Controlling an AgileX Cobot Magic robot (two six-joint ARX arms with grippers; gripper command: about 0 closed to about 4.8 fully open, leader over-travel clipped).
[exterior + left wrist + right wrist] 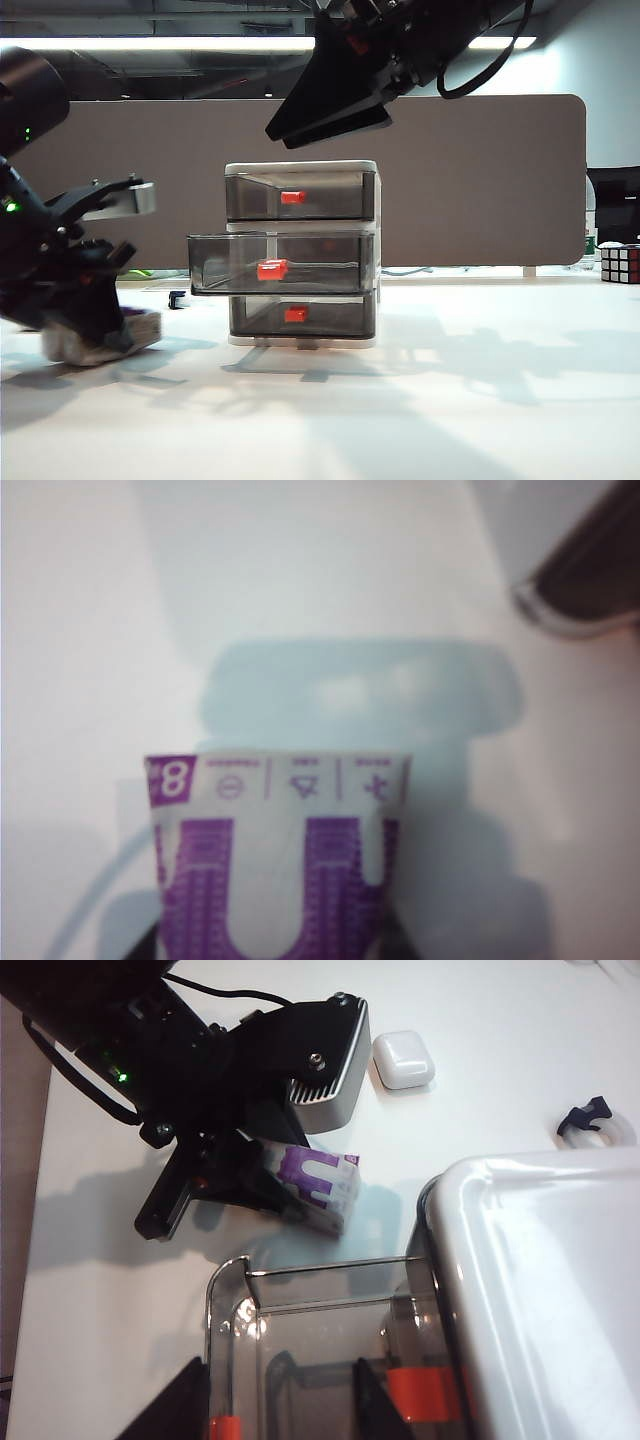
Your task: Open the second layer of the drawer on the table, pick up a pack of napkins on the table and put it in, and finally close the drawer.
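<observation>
The drawer (300,167) stands mid-table, white-framed. Its second layer (310,262) is pulled out to the left, the red-orange handle (272,269) facing me. The purple-topped pack of napkins (95,346) lies on the table (420,400) at the far left. My left gripper (90,322) is down over it, a dark finger against each side of the pack (275,880). In the right wrist view the left gripper (290,1195) clasps the pack (322,1182) beside the pulled-out second layer (330,1360). High above the drawer hangs my right gripper (325,115), open and holding nothing (275,1410).
A small white rounded case (404,1058) lies on the table beyond the left arm. A little black clip on a white ring (590,1120) sits left of the drawer unit. A Rubik's cube (620,263) stands at the far right. A grey partition (480,180) closes the back.
</observation>
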